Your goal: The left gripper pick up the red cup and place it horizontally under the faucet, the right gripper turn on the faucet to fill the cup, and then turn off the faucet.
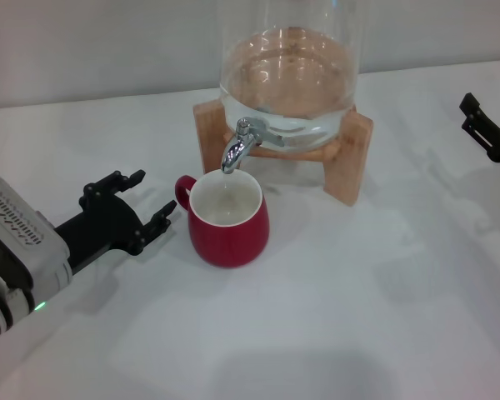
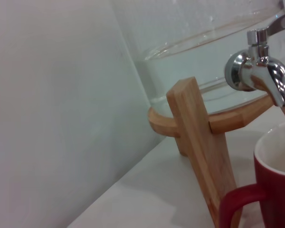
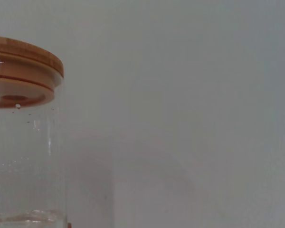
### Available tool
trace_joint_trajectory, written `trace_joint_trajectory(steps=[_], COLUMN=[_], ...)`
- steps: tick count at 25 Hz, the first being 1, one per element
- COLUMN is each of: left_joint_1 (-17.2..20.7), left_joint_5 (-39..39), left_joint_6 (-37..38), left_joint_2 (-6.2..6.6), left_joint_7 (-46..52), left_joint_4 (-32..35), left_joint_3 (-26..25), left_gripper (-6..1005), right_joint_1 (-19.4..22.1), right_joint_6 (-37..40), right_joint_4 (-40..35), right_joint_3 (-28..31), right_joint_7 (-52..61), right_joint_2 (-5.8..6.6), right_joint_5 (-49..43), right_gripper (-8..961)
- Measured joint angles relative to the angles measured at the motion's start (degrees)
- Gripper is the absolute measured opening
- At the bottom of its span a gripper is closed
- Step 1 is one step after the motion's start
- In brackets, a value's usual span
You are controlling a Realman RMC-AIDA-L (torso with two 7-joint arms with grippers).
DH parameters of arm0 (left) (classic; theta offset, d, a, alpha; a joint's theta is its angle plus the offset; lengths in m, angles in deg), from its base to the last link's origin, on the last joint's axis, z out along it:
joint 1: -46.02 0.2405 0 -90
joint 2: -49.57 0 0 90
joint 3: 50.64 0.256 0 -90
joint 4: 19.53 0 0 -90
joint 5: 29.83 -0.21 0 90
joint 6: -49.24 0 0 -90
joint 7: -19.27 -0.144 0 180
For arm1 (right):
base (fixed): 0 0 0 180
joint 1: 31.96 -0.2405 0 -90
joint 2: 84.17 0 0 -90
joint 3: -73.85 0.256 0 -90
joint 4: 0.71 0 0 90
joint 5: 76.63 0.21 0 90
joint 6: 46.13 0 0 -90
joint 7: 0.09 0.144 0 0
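Observation:
The red cup (image 1: 229,229) stands upright on the white table, its white inside directly below the spout of the chrome faucet (image 1: 237,150). Its handle points toward my left gripper (image 1: 152,193), which rests open and empty just left of the cup, not touching it. The left wrist view shows the cup's rim and handle (image 2: 275,190) under the faucet (image 2: 261,76), whose lever points off to the side. My right gripper (image 1: 486,125) sits at the far right edge, well away from the faucet, fingers apart and holding nothing. I cannot tell whether water is running.
The clear glass dispenser (image 1: 287,75) holds water and sits on a wooden stand (image 1: 350,158) behind the cup. The right wrist view shows its glass wall (image 3: 23,166) and wooden lid (image 3: 23,66). A pale wall runs behind the table.

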Motion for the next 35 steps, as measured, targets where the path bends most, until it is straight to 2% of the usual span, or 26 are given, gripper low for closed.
trace_joint_trajectory(steps=[24, 29, 35], left_joint_1=[2.46, 3.02, 3.75], left_joint_5=[0.38, 2.62, 9.19], left_joint_6=[-0.45, -0.43, -0.04], left_joint_2=[0.05, 0.22, 0.31], left_joint_7=[-0.25, -1.78, -4.03], left_joint_4=[0.0, 0.0, 0.0], left_joint_3=[-0.35, -0.35, -0.34], left_gripper=[638, 638, 638], right_joint_1=[-0.17, -0.21, -0.11], right_joint_6=[-0.06, -0.05, 0.01], right_joint_4=[0.16, 0.22, 0.31], right_joint_3=[0.0, 0.01, 0.01], right_joint_7=[-0.07, -0.09, -0.14], right_joint_2=[0.0, 0.0, 0.0], right_joint_5=[0.09, 0.09, 0.09], right_gripper=[872, 872, 872])
